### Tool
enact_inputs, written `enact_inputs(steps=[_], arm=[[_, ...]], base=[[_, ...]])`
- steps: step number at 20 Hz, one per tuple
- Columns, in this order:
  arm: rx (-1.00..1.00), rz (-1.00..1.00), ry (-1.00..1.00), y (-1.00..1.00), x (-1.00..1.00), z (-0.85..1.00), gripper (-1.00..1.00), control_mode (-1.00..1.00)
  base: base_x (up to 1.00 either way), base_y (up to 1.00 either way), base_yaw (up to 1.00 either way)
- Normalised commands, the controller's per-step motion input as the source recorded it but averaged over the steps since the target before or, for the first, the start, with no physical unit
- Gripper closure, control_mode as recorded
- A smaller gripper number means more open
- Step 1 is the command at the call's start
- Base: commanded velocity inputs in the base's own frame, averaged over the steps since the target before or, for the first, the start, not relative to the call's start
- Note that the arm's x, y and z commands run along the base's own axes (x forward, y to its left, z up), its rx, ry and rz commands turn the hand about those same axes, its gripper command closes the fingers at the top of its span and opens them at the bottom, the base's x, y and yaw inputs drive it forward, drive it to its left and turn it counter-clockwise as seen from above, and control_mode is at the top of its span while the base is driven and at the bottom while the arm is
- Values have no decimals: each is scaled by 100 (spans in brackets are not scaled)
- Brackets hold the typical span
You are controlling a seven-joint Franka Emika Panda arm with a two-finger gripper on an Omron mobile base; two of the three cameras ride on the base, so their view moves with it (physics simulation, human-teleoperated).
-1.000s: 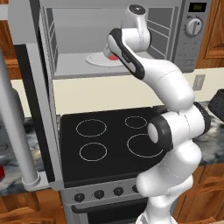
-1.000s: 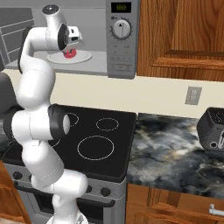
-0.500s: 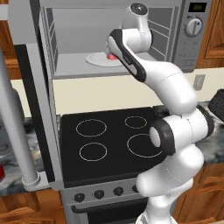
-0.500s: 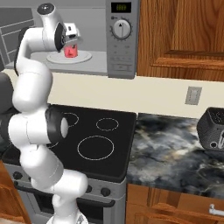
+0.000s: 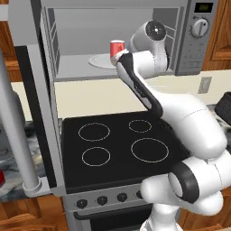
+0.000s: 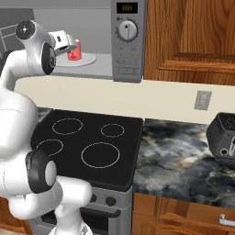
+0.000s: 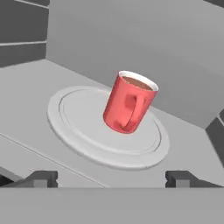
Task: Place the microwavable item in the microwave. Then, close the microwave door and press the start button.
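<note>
The microwavable item, a red-pink cup [image 7: 129, 103], stands on the white round plate [image 7: 78, 127] inside the microwave [image 5: 198, 49]. In the hand view my gripper [image 7: 111, 177] is open, its dark fingertips [image 7: 41, 178] wide apart and short of the cup, touching nothing. From the left base, the cup [image 5: 117, 47] shows just past my hand, and from the right base the cup [image 6: 74, 50] sits on the plate [image 6: 89, 59] right behind my gripper [image 6: 69, 46]. The microwave door [image 5: 45, 113] hangs wide open at the left, its bar handle [image 5: 18, 135] toward me.
The microwave's panel with green display and round dial [image 6: 127, 30] is right of the cavity. Below lies a black stovetop [image 6: 87, 142] with several burner rings. A dark-grey box appliance [image 6: 222, 135] sits on the marble counter at the right, under wooden cabinets.
My gripper went from shut on the cup to open, letting it go on the plate. The hand has drawn back a little from the cup.
</note>
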Motion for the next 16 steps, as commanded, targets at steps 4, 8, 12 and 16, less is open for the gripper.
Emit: enact_inputs(steps=[4,8,12,16], arm=[[-16,0,-31,0,-100,-99,-100,-100],[-28,0,-24,0,-94,-100,-100,-100],[-33,0,13,0,-7,-66,-100,-100],[-35,-3,-35,4,-97,37,-100,-100]], base=[[0,0,0],[0,0,0],[0,0,0],[0,0,0]])
